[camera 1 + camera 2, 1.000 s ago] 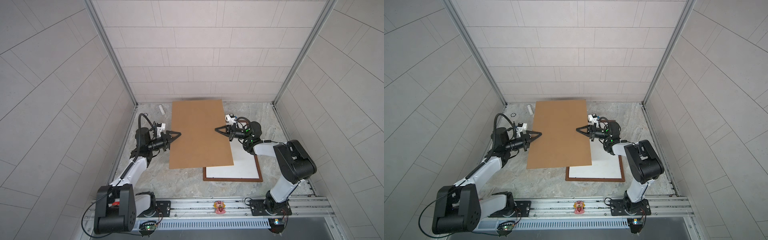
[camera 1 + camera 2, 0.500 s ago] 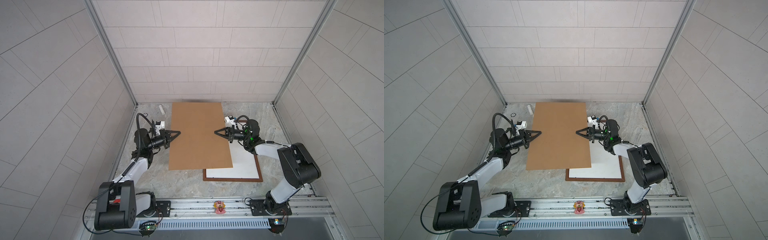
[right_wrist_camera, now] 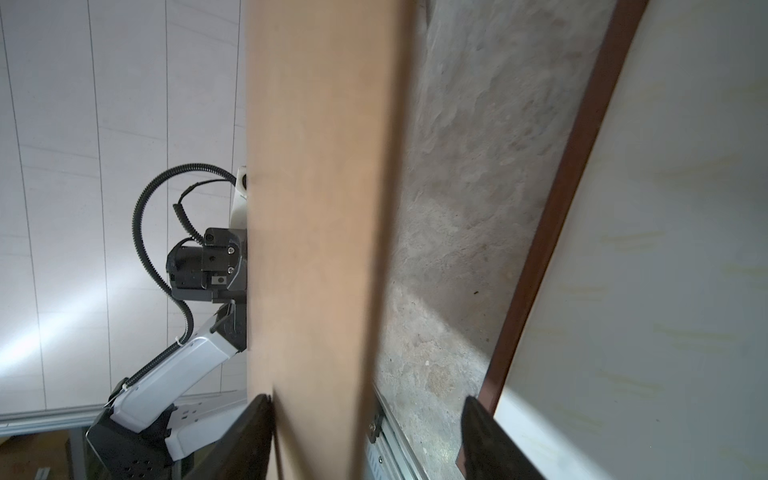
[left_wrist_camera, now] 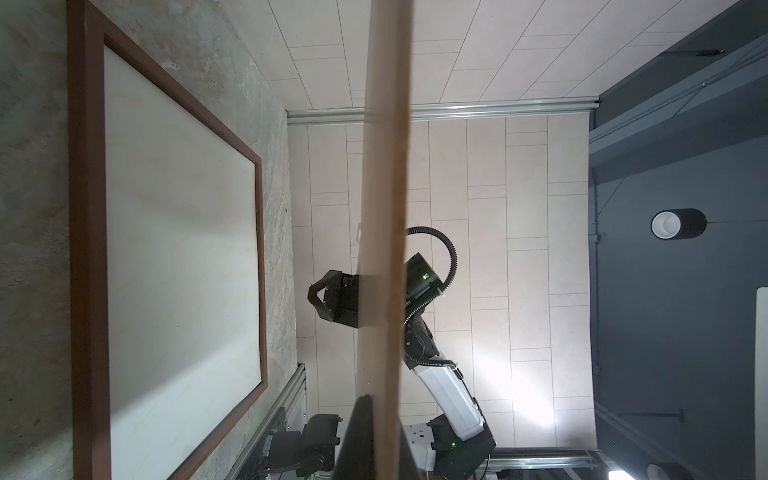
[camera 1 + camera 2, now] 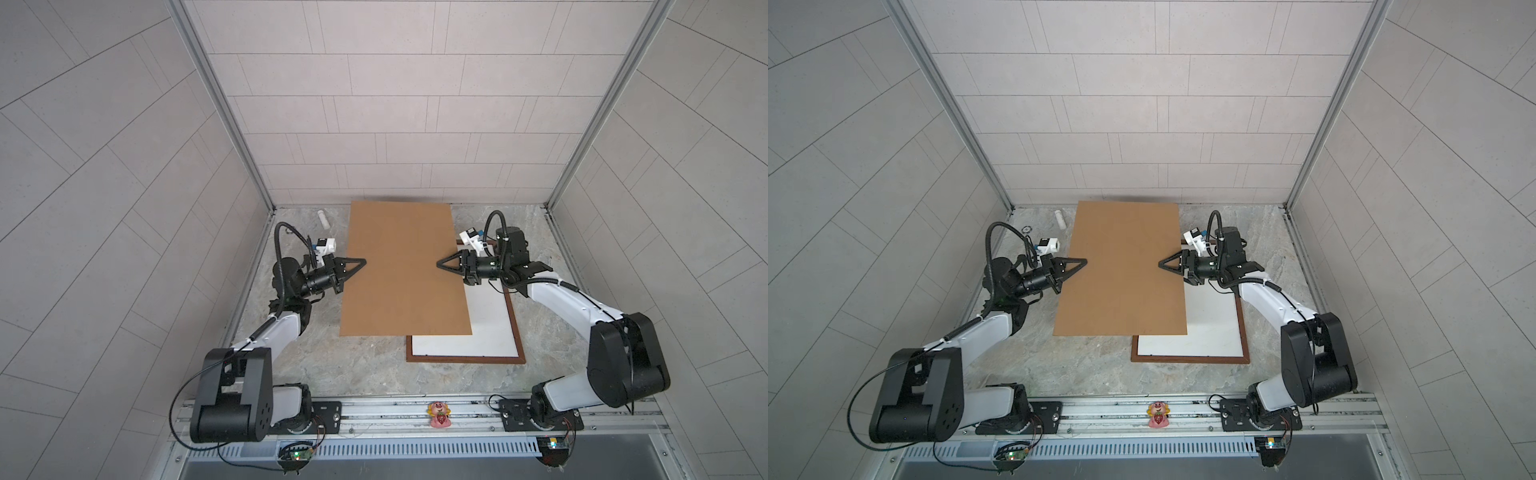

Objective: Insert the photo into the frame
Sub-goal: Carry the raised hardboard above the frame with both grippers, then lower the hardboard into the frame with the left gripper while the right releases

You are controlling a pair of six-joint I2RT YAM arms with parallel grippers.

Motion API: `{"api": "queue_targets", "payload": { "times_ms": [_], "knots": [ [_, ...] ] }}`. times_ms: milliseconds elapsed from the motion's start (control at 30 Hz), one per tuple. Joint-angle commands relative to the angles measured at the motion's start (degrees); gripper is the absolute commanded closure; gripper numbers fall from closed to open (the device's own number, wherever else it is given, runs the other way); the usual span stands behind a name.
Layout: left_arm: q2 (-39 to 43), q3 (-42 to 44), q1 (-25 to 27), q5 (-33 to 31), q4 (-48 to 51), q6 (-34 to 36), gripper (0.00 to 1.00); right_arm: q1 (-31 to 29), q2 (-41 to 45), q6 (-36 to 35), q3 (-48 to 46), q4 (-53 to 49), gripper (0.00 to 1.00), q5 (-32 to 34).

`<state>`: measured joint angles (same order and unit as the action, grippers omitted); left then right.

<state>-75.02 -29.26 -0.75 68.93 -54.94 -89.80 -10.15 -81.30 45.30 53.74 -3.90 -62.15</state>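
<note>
The frame (image 5: 465, 359) lies flat on the table with the photo (image 5: 478, 336) inside it, plain white back up. Raised above the frame is the brown backing board (image 5: 405, 270). The board's long axis runs parallel to the frame's long sides, but it sits off toward the left arm's side of the frame and toward the back wall, so it covers only that far corner. To seat it, I judge the board must travel across and forward until it lines up with the frame's rails. The right arm stands nearer the frame.

The left gripper (image 5: 362, 262) pinches the board's edge farthest from the frame, its fingers (image 4: 357, 436) pressed onto it. The right gripper (image 5: 439, 264) has its fingers (image 3: 253, 436) spread wide around the opposite edge. The board passes close to one of them, but I cannot tell whether it touches.
</note>
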Motion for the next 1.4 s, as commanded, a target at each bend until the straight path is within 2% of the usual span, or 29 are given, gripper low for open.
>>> {"api": "queue_targets", "payload": {
  "times_ms": [0,133,233,300,467,567,800,933,1133,1367],
  "knots": [
    [-0.61,-3.16,-0.19,-4.2,-10.67,-3.28,1.0,4.32,5.47,-3.51,-0.62,-10.36,0.29,10.03],
    [-3.98,-3.38,1.17,-9.39,-9.11,0.59,1.0,11.35,14.95,-4.91,-4.87,-15.54,0.2,21.87],
    [-7.08,-5.3,5.9,-10.65,-7.51,4.44,1.0,14.85,23.31,-6.08,-8.71,-17.37,0.13,30.74],
    [-9.39,-6.88,9.26,-10.82,-5.55,7.18,1.0,17.92,27.01,-7.08,-9.22,-20.45,0.12,32.55],
    [-13.67,-9.79,16.15,-13.97,-5.67,10.92,1.0,24.44,29.77,-10.05,-9.86,-25.44,0.11,31.51],
    [-14.91,-11.26,19.66,-16.44,-1.41,14.73,1.0,27.97,28.41,-8.1,-12.92,-23.68,0.1,28.43],
    [-17.25,-12.28,27.65,-24.45,8.67,24.72,1.0,30.45,25.62,-5.34,-17.89,-18.98,0.11,25.23],
    [-21.45,-12.1,29.43,-27.73,4.69,23.75,1.0,30.47,28.46,-7.49,-20.46,-19.11,0.11,27.18],
    [-28.31,-12.91,30.71,-29.24,-2.92,20.38,1.0,30.48,29.61,-8.12,-21.89,-19.75,0.11,27.94],
    [-31.08,-13.66,31.6,-31.1,-2.3,21.15,1.0,30.44,29.51,-8.96,-23.66,-19.74,0.11,27.92]
  ]
}}
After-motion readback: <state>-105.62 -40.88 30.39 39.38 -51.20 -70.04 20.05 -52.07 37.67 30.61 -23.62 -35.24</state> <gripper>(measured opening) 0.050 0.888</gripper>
